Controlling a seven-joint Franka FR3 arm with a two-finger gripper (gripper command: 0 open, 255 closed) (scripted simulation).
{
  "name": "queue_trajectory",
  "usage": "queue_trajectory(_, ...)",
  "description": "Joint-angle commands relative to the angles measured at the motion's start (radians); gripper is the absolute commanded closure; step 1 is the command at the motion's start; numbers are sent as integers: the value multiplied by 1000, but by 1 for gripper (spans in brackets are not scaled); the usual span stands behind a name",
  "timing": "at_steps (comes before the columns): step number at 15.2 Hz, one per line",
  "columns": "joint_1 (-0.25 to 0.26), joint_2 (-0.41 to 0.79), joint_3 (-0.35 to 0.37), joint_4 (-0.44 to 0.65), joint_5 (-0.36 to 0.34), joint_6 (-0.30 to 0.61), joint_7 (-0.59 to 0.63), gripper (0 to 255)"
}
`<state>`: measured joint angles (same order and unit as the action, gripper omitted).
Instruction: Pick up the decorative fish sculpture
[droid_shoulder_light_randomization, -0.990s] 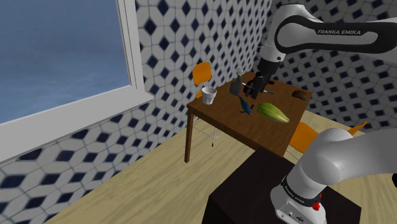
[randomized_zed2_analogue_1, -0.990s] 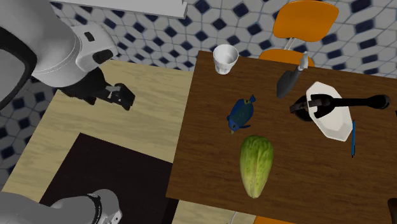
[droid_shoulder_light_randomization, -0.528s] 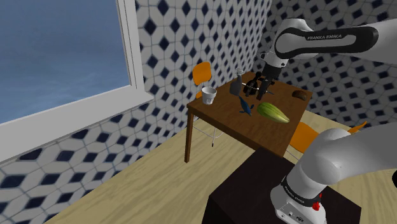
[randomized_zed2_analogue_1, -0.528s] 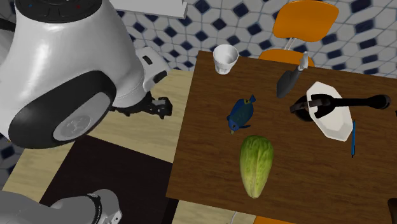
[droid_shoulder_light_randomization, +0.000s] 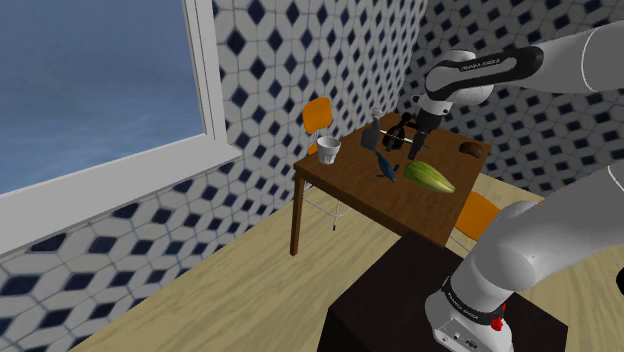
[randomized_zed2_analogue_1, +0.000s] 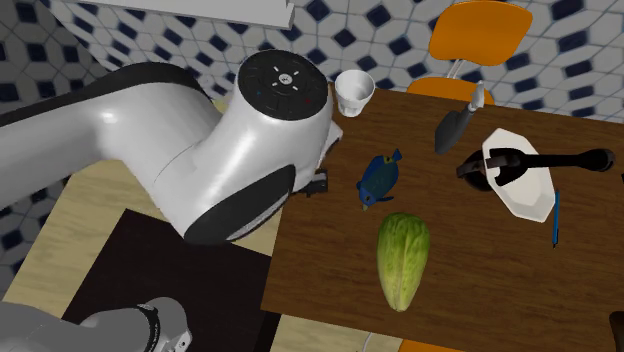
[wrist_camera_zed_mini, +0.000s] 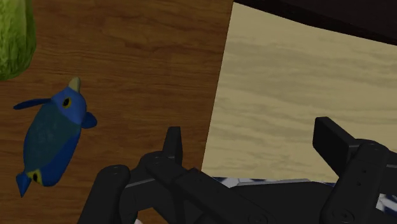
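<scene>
Black two-finger gripper (wrist_camera_zed_mini: 251, 143), fingers spread wide and holding nothing, above the edge of a dark wood-grain table (wrist_camera_zed_mini: 140, 57). Near it on the table lies the blue fish sculpture (wrist_camera_zed_mini: 54, 143), oval with yellow marks, at the second exterior view's centre, beside a ribbed green gourd (randomized_zed2_analogue_1: 403, 258). Pale plank floor (wrist_camera_zed_mini: 286, 83); blue-and-white diamond-tiled walls (droid_shoulder_light_randomization: 300, 50).

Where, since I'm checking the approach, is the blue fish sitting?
In the second exterior view the blue fish lies near the centre on the brown table, between the white cup and the green vegetable.
</scene>
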<state>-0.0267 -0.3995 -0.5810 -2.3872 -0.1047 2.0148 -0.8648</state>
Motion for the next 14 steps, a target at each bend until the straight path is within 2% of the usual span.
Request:
queue_trajectory(1,18,77,-61,37,34,31,-97,0)
queue_trajectory(4,48,215,-148,108,125,64,-253,0)
queue_trajectory(8,56,439,-228,231,314,70,-493,0)
queue_trajectory(11,-2,617,-225,344,466,39,-661,0)
queue_trajectory(14,-97,775,-179,472,578,-6,-785,0)
